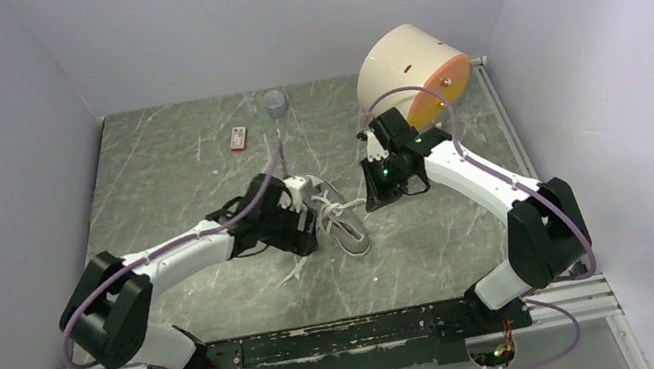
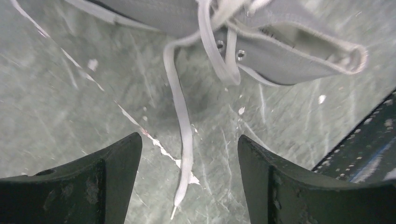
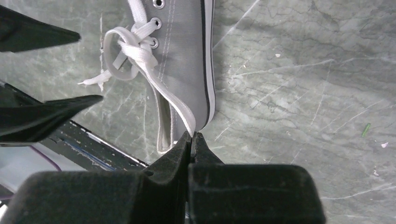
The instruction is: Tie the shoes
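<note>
A large cream drum [image 1: 401,62] with an orange end sits at the upper right of the marbled green table [image 1: 164,178]. Near the top centre stand a small translucent cup [image 1: 275,103] and, just left of it, a red-and-white packet [image 1: 238,138].

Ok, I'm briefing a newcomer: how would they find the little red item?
Look at the far part of the grey-green marbled tabletop, left of the big cream cylinder. Just left of a small clear cup lies a flat red-and-white rectangular piece, the only red thing there.
</note>
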`<state>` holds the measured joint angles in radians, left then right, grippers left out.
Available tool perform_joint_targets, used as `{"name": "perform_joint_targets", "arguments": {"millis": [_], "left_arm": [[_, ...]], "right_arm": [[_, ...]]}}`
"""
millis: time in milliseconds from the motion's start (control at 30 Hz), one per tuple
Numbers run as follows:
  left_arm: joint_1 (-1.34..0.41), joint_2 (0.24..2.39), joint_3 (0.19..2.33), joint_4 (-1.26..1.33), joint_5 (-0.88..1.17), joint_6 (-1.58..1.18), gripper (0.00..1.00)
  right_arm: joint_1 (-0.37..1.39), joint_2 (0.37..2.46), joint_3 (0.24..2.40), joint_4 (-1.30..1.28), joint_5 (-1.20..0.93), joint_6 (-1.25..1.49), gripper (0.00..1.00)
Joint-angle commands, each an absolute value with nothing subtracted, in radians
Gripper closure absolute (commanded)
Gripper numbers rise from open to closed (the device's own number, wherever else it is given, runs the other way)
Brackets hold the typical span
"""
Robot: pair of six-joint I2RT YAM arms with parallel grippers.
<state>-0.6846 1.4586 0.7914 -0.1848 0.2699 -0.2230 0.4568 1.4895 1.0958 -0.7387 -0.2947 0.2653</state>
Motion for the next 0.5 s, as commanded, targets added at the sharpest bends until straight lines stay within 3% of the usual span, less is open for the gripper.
{"name": "perform_joint_targets", "arguments": {"millis": [0, 133, 333, 367, 467], "left_arm": [[-0.8, 1.521, 0.846, -0.323, 0.002, -0.266, 0.22], [-0.903, 1.592, 0.86, -0.313, -0.142, -0.308, 0.25], [-0.962, 1.717, 0.882, -0.361, -0.283, -0.373, 0.43], [-0.962, 1.726, 0.881, -0.394, -0.307, -0.408, 0.5], [-0.961, 1.71, 0.892, -0.463, -0.299, -0.485, 0.87]], "right_arm": [[0.451, 1.454, 1.11, -0.723, -0.337, 0.27, 1.0], [0.451, 1.438, 1.071, -0.673, -0.405, 0.304, 1.0], [0.451, 1.383, 1.045, -0.66, -0.334, 0.338, 1.0], [0.451, 1.366, 1.043, -0.663, -0.291, 0.347, 1.0], [0.428, 1.325, 1.058, -0.672, -0.168, 0.381, 1.0]]}}
